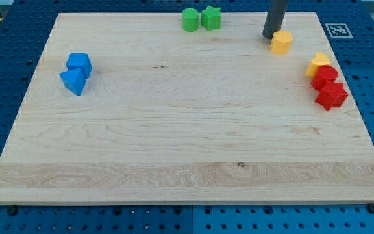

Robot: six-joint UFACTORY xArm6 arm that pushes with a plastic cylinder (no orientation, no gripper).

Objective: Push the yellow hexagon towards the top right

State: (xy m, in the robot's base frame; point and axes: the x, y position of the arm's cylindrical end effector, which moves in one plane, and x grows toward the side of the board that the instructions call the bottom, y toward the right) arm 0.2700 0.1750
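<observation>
The yellow hexagon (281, 42) lies near the board's top edge, right of centre. My tip (269, 36) rests on the board just at the hexagon's left side, touching or nearly touching it. The dark rod rises from there out of the view's top. A second yellow block, heart-shaped (317, 64), lies further right and lower, against the red blocks.
Two red blocks (324, 75) (331, 95) sit near the right edge below the yellow heart. A green cylinder (189, 20) and a green star (211, 17) lie at the top centre. Two blue blocks (80, 64) (74, 81) lie at the left. The wooden board (187, 143) rests on a blue pegboard.
</observation>
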